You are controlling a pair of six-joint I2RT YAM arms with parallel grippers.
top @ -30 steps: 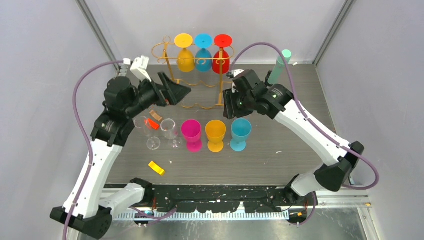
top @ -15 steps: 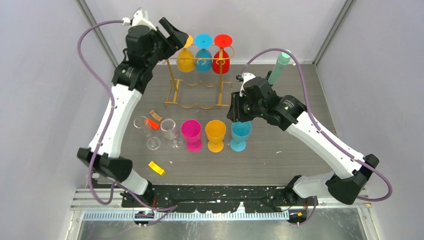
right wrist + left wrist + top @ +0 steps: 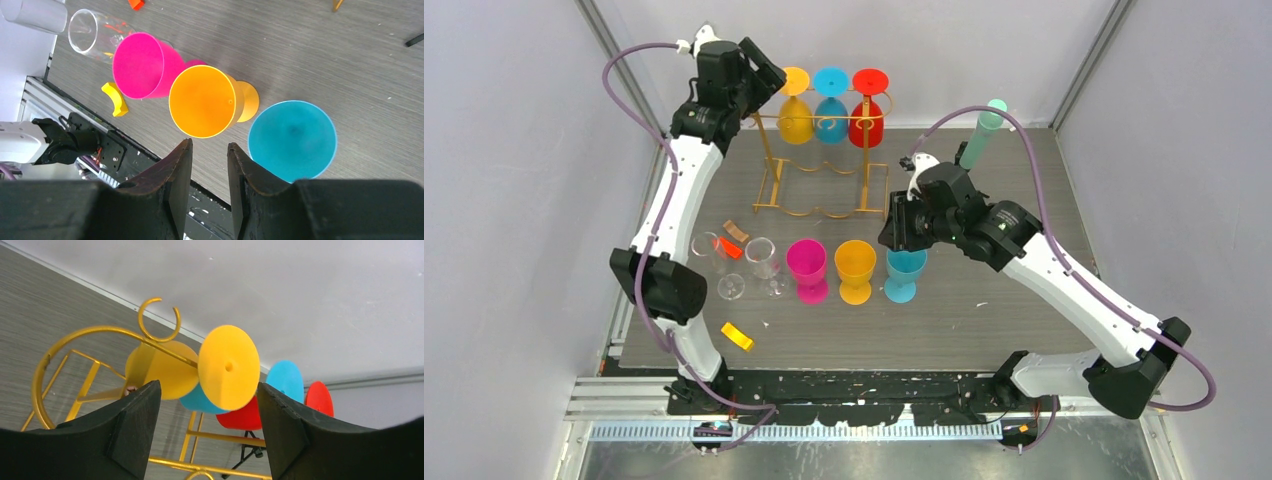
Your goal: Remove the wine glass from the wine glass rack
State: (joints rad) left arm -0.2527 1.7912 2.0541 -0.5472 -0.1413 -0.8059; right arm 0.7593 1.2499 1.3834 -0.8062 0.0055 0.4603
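The gold wine glass rack [image 3: 768,165] stands at the back of the table. Three glasses hang upside down from its top rail: yellow [image 3: 795,100], blue [image 3: 831,100] and red [image 3: 868,100]. My left gripper [image 3: 769,72] is open at the rack's top left end, beside the yellow glass's foot. In the left wrist view the yellow foot [image 3: 229,367] sits just beyond my open left gripper [image 3: 207,400], untouched, with the rack's rail [image 3: 158,340] behind. My right gripper [image 3: 900,237] hovers over the table, slightly open and empty [image 3: 210,150].
Pink [image 3: 807,268], orange [image 3: 855,268] and teal [image 3: 905,268] glasses stand in a row in front of the rack. Clear glasses [image 3: 762,262] stand left of them, near small orange pieces [image 3: 732,247] and a yellow piece [image 3: 737,336]. A green cylinder [image 3: 984,130] stands back right.
My left arm has moved level from beside the rack to the top rail's left end by the yellow glass's foot. My right arm has shifted a little toward the teal glass.
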